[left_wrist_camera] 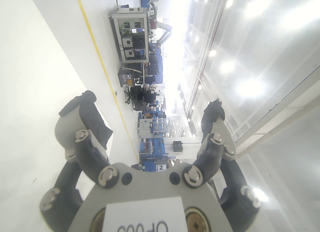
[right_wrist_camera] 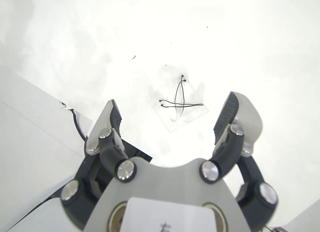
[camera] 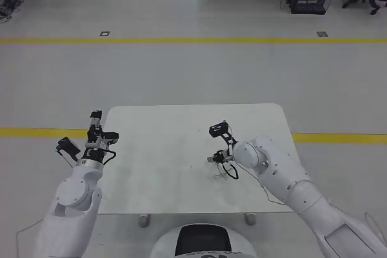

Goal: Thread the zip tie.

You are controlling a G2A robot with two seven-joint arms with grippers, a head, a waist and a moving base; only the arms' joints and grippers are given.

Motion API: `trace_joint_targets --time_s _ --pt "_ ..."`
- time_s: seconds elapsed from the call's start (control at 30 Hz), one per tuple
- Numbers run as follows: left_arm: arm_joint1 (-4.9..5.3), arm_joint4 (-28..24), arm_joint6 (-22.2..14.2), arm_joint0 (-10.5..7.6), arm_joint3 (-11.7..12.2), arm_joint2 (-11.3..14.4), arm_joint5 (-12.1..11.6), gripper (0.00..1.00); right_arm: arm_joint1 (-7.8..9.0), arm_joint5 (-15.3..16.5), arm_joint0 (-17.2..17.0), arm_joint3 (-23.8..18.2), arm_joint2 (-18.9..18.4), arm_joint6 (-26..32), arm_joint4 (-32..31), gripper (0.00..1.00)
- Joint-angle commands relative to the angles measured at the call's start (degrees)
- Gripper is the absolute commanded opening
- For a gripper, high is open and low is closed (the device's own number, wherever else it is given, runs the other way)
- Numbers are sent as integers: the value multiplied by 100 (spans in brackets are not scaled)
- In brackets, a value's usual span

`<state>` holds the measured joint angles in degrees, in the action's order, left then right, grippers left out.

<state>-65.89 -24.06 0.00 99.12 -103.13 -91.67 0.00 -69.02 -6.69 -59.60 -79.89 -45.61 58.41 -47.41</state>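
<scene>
Right wrist view looks down on the zip ties [right_wrist_camera: 181,103]: four thin black strands, as far as I can count, lying crossed over one another on a clear square sheet [right_wrist_camera: 190,115] that rests flat on the white table [camera: 168,161]. Each strand seems to lie open, with a small square head at one end and a loose tail at the other. None looks closed into a loop, so by my reading no threading is done. The right gripper [right_wrist_camera: 172,108] hangs above the pile with its claw spread wide and nothing between the ribbed pads [right_wrist_camera: 223,115] – apart from the ties, not touching them. The left gripper [left_wrist_camera: 150,103] sits at the left edge of the table, its claw also apart and empty, pointing out toward the room, not down at the work. The task looks to be at its very start: one tie has yet to be singled out of the crossing heap and lifted, then taken at both ends so the tail can be fed through the head – all of that is left.
</scene>
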Motion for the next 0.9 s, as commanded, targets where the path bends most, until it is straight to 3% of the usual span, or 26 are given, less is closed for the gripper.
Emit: trace_joint_targets --time_s 0.0,0.2,0.63,0.87 --pt "0 0 0 0 0 0 0 100 -8 -30 -17 15 113 -14 -317 100" --pt "0 0 0 0 0 0 0 100 -122 -264 110 230 339 188 -454 100" --pt "0 0 0 0 0 0 0 100 -129 -261 107 252 355 156 -473 100" --pt "0 0 0 0 0 0 0 100 -238 -335 157 580 470 -60 -504 100"
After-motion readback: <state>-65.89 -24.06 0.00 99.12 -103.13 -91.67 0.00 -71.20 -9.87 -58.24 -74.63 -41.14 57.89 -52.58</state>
